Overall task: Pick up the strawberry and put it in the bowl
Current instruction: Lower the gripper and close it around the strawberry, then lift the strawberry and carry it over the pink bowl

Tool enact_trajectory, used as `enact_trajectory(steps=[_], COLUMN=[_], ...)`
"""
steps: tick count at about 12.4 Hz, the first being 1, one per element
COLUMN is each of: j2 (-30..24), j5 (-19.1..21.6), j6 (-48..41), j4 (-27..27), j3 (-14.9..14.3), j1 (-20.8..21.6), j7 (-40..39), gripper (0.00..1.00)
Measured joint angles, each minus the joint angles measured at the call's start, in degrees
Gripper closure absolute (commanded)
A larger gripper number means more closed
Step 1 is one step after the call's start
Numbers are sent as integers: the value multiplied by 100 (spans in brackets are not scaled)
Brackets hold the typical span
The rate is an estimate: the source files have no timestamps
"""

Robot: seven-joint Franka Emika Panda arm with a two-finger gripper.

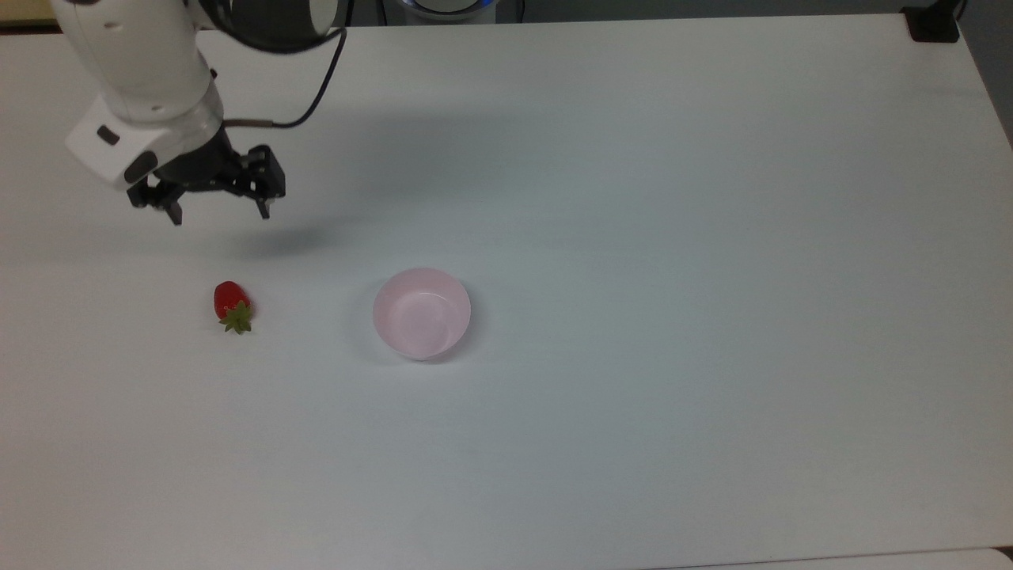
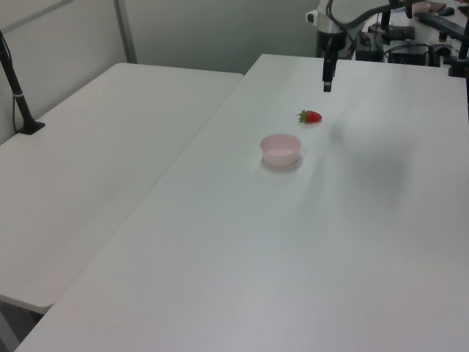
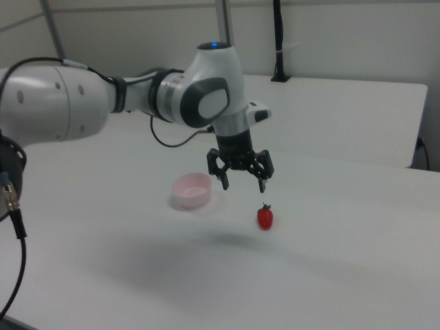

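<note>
I see the strawberry (image 1: 232,305) lying on its side on the white table (image 1: 633,198), small, red and glossy, with its green spiky cap pointing toward the bottom edge of the top view. In the right view the strawberry (image 3: 265,216) shows the cap at the upper end, and in the left view it (image 2: 311,116) has the cap on the left view's left. The bowl (image 1: 422,313) is pale pink, round and plain, with nothing inside it, and it stands on the table apart from the strawberry, on the top view's right of it. In the left view the bowl (image 2: 281,149) is nearer to the camera than the strawberry; in the right view the bowl (image 3: 191,190) is on the right view's left of the fruit. My gripper (image 1: 219,214) hangs in the air above the table, and in the top view it is above the strawberry in the picture, not touching it. Its jaws are spread wide and hold nothing, which I see well in the right view (image 3: 243,183). Between the gripper and the strawberry I see only bare table. A second white table (image 2: 95,147) stands beside the first one on the left view's left.
</note>
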Motion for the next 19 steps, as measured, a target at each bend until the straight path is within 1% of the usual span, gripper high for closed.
enact_trajectory(steps=[1,2,5,6,7,8,9,11,12,14,16,18,19], j2=[161,329,790,889,1019,1148,1274,1340,1339,1340,1291,1137,1007], j5=[0,0,0,0,0,0,0,1,1,8,15,15,15], j6=[290,525,1070,1192,1348,1493,1662,1738,1741,1742,1742,1478,1190], j4=[0,-1,1,2,3,5,9,42,80,131,197,207,212], j3=[0,-1,0,0,0,0,0,2,2,12,82,128,137], j1=[-42,-88,-131,-131,-130,-130,-131,-131,-133,-132,-77,159,380], j7=[-8,-8,-10,-10,-10,-9,11,75,136,244,370,640,823], gripper=[18,24,25,29,31,42,59,78,80,81,81,80,80])
